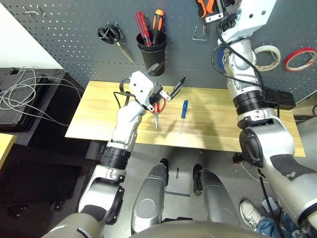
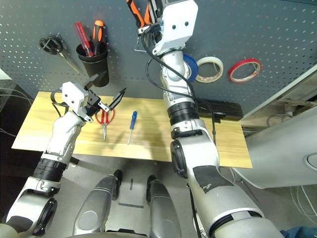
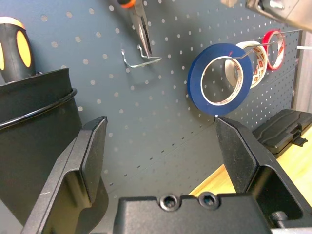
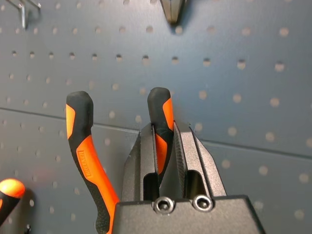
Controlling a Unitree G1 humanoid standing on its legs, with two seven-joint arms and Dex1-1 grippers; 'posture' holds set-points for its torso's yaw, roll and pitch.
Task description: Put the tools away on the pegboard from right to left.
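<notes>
Pliers (image 4: 90, 161) at pegboard (image 4: 243, 87), one handle clamped in right gripper (image 4: 165, 141); left gripper (image 3: 161, 146) wide, empty.

The pliers (image 2: 136, 12) run off the top edge up at the pegboard (image 2: 257, 29), but their nose is in sight. The right gripper (image 4: 165, 146) covers part of one handle. The right arm (image 2: 173, 74) hides half of the blue tape roll (image 2: 190, 67). The left gripper (image 1: 168, 82) masks the handles of the red-handled scissors (image 1: 157, 110) on the counter (image 1: 213, 129).
</notes>
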